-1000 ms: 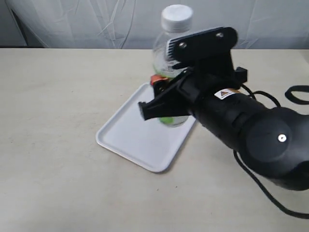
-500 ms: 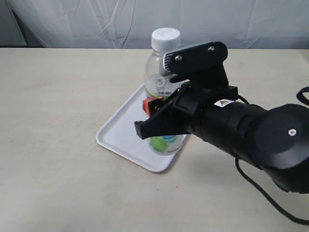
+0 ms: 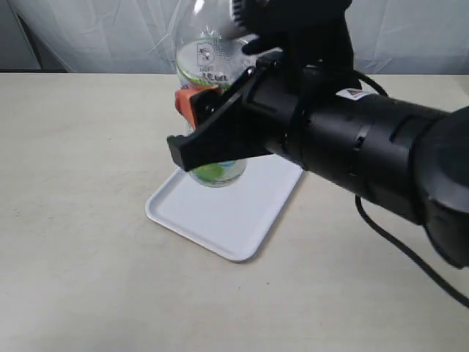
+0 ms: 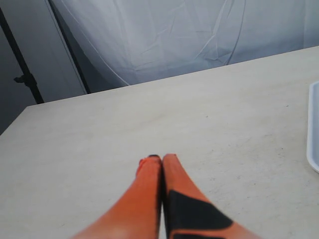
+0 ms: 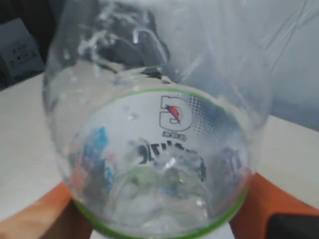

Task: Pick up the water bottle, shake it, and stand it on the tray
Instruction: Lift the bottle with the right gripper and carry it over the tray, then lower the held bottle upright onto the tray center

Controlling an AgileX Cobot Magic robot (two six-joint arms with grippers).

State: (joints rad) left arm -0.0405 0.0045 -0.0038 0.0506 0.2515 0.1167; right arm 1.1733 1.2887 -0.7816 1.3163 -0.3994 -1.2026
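Observation:
The water bottle (image 3: 207, 70) hangs in the air above the far end of the white tray (image 3: 223, 209), clear with a white-and-green label; its cap is out of the picture, past the top edge. My right gripper (image 3: 209, 121) is shut on its body, orange fingers on either side. In the right wrist view the bottle (image 5: 154, 144) fills the picture between the orange fingers (image 5: 42, 216), water sloshing inside. My left gripper (image 4: 162, 158) is shut and empty, orange fingertips pressed together over bare tabletop, with the tray's edge (image 4: 314, 129) off to one side.
The beige table (image 3: 80, 183) stretches all around the tray. A white curtain (image 3: 110, 33) hangs behind the table's far edge. A black cable (image 3: 410, 257) trails on the table under the right arm.
The right gripper has lifted the bottle up from the tray and moved it to the left, closer to the camera. Water now sloshes inside.

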